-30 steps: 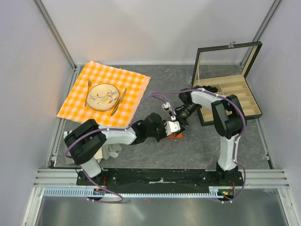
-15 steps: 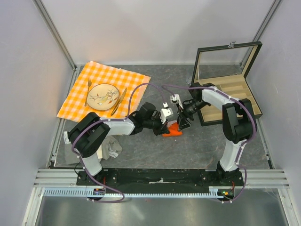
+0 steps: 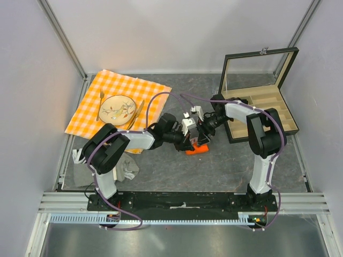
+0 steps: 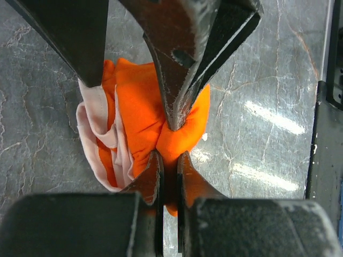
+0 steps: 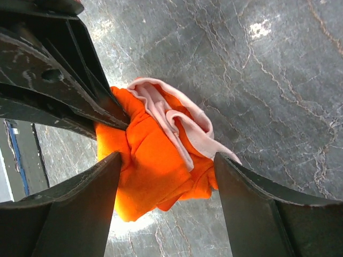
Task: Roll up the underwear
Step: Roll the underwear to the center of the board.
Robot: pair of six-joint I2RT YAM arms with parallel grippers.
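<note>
The underwear [image 3: 196, 149] is a small orange-red bundle with pale trim, bunched on the grey table between the two arms. In the left wrist view my left gripper [image 4: 170, 156] is shut on a fold of the underwear [image 4: 140, 107]. In the right wrist view my right gripper [image 5: 167, 160] is open, its jaws standing on either side of the underwear [image 5: 155, 155], with the left gripper's fingers [image 5: 64, 91] pinching the bundle's far side. From above, both grippers meet over the bundle, the left [image 3: 187, 140] and the right [image 3: 201, 136].
An orange checkered cloth [image 3: 94, 115] with a plate [image 3: 117, 110], fork and knife lies at the back left. An open wooden box [image 3: 262, 104] stands at the right. Grey-white cloths [image 3: 127, 168] lie by the left arm's base.
Both grippers have closed in on the underwear. The right gripper moved toward the back to straddle the bundle; the left wrist shifted slightly right while holding it.
</note>
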